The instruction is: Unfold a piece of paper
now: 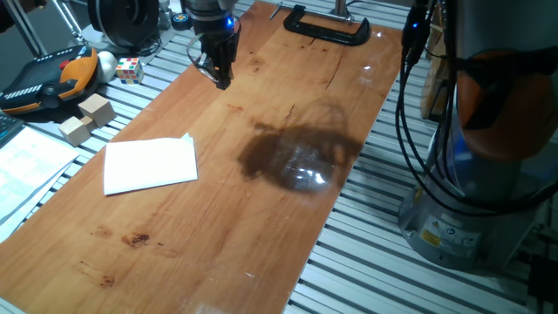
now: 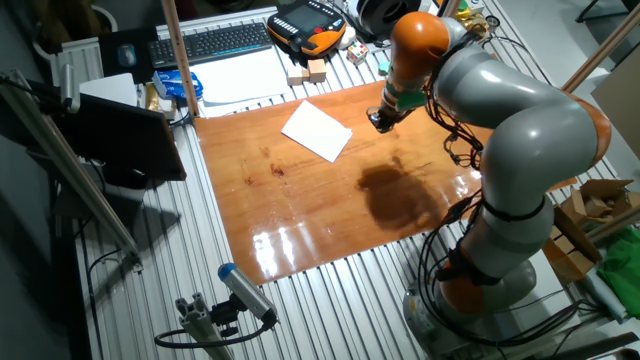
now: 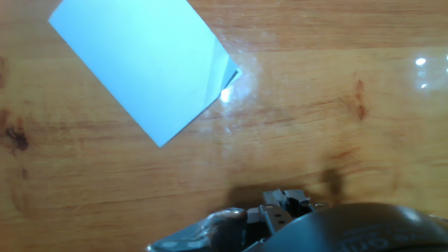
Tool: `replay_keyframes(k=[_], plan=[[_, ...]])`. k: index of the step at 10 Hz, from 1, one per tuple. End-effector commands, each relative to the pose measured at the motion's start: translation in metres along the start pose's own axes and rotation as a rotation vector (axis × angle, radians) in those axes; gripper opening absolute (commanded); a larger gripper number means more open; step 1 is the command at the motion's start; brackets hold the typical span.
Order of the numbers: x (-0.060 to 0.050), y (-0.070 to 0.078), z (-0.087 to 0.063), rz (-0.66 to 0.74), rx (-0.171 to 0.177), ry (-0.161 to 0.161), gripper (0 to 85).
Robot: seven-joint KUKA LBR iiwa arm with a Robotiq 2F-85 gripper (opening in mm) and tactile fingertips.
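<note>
The piece of paper (image 1: 150, 164) is a plain white folded rectangle lying flat on the left part of the wooden board (image 1: 261, 227). It also shows in the other fixed view (image 2: 316, 130) and at the upper left of the hand view (image 3: 140, 63), where one corner of its top layer lifts slightly. My gripper (image 1: 221, 80) hangs above the far part of the board, well away from the paper. Its fingers look closed together and hold nothing. It also shows in the other fixed view (image 2: 380, 121). The hand view shows the gripper body and the fingertips.
A black clamp (image 1: 327, 26) grips the board's far edge. Two wooden blocks (image 1: 87, 118), a colour cube (image 1: 129, 69), an orange-and-black pendant (image 1: 48, 78) and printed sheets (image 1: 26, 161) lie off the board's left side. The arm's base (image 1: 471, 174) stands at the right.
</note>
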State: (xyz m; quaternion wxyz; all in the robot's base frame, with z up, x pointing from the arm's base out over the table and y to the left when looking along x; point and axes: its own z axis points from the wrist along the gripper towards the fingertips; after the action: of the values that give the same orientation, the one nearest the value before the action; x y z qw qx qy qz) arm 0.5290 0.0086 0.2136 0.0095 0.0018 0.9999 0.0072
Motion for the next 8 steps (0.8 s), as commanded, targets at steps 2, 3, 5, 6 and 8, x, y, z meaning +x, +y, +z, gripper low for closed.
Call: replay_keyframes(k=[2, 3, 5, 6, 8], plan=[[-0.005, 0.002, 0.008, 0.002, -0.006, 0.002, 2.0], [-0.008, 0.003, 0.013, 0.002, -0.007, 0.002, 2.0], [-0.015, 0.004, 0.023, 0.002, -0.009, 0.000, 2.0], [-0.019, 0.004, 0.029, 0.002, -0.012, -0.001, 2.0], [-0.024, 0.005, 0.038, 0.011, -0.006, 0.003, 2.0]])
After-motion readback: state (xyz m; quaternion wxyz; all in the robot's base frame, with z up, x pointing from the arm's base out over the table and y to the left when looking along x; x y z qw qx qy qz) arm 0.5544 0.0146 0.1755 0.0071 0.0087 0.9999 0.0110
